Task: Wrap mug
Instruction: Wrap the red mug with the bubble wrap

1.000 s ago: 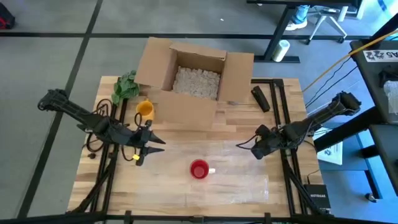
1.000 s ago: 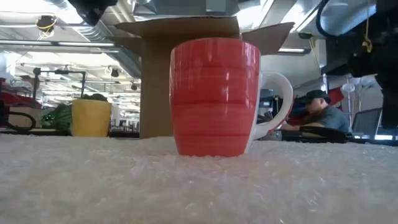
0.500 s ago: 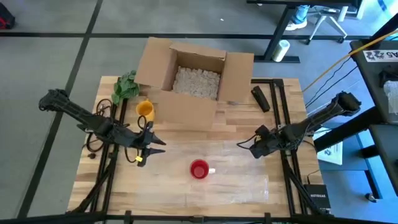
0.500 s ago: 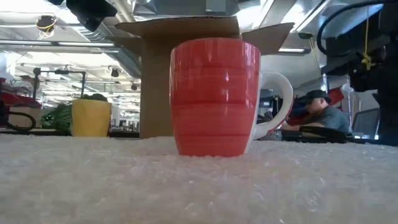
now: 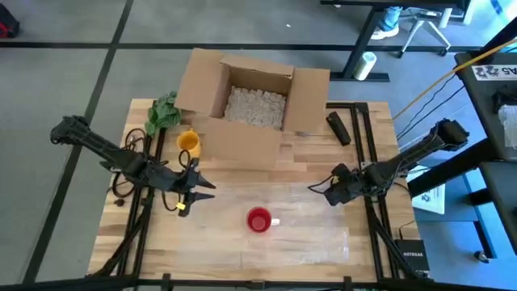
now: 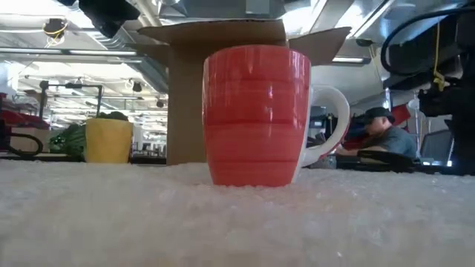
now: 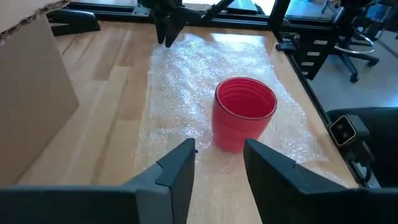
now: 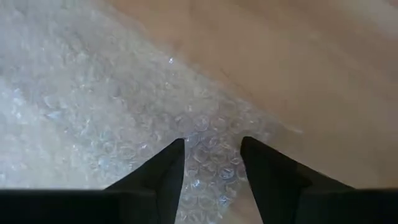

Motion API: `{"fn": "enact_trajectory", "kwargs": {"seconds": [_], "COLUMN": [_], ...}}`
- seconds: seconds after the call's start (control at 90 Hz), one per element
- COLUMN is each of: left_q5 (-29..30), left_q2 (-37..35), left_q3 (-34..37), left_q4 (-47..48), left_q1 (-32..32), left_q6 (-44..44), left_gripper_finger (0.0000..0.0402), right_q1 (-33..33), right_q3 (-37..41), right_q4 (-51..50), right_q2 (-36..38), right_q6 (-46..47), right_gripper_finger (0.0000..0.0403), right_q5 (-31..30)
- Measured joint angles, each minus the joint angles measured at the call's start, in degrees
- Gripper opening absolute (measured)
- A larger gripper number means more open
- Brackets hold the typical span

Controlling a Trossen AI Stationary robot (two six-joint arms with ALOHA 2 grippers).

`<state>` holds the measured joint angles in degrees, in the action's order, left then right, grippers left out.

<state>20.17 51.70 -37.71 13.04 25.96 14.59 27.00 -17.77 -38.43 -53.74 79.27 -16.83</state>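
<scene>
A glossy red ceramic mug [image 5: 258,220] with a white handle stands upright on a clear sheet of bubble wrap [image 5: 307,234] spread flat over the light wooden slatted counter [image 5: 113,226], roughly midway between the two end effectors and a little nearer the counter's front edge than either of them. The left end effector [image 5: 202,188] hovers over the bubble wrap's left edge, to the mug's left and slightly behind it, its two dark fingers [image 7: 180,171] spread apart with nothing between them; in the left wrist view the mug [image 7: 244,121] sits just ahead of the gap. The right end effector [image 5: 317,188] hangs low over the sheet's far right part, to the mug's right and behind it, fingers [image 8: 168,171] likewise parted and empty, with bubble wrap [image 8: 93,112] directly beneath them and bare wood just beyond. Behind both end effectors, at the back of the counter, an open brown cardboard box [image 5: 250,101] holds pale packing filler. Behind the left end effector, near the box's left corner, stand a small yellow cup [image 5: 187,142] and a bunch of green leafy material [image 5: 164,111]. Behind the right end effector a short black cylindrical object [image 5: 338,128] lies beside the box. In the low view a person [image 6: 386,137] in a cap sits in the room far behind the mug.
</scene>
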Motion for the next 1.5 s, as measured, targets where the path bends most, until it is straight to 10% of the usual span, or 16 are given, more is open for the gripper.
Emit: {"fn": "enact_trajectory", "kwargs": {"seconds": [0.2,0.489,1.122,1.5], "left_q5": [0.0,0.0,0.0,0.0], "left_q2": [0.0,0.0,0.0,0.0], "left_q3": [0.0,0.0,0.0,0.0], "left_q4": [0.0,0.0,0.0,0.0], "left_q1": [0.0,0.0,0.0,0.0], "left_q6": [0.0,0.0,0.4,0.6], "left_gripper_finger": [0.0121,0.0121,0.0121,0.0121], "right_q1": [0.0,0.0,0.0,0.0], "right_q3": [0.0,0.0,0.0,0.0], "right_q4": [2.7,6.9,3.8,4.3], "right_q2": [0.0,0.0,2.1,-0.1], "right_q6": [-2.8,-5.4,-3.5,-1.9], "right_gripper_finger": [0.0015,0.0002,0.0216,0.0110], "right_q5": [-1.1,-2.3,-0.5,0.1]}}
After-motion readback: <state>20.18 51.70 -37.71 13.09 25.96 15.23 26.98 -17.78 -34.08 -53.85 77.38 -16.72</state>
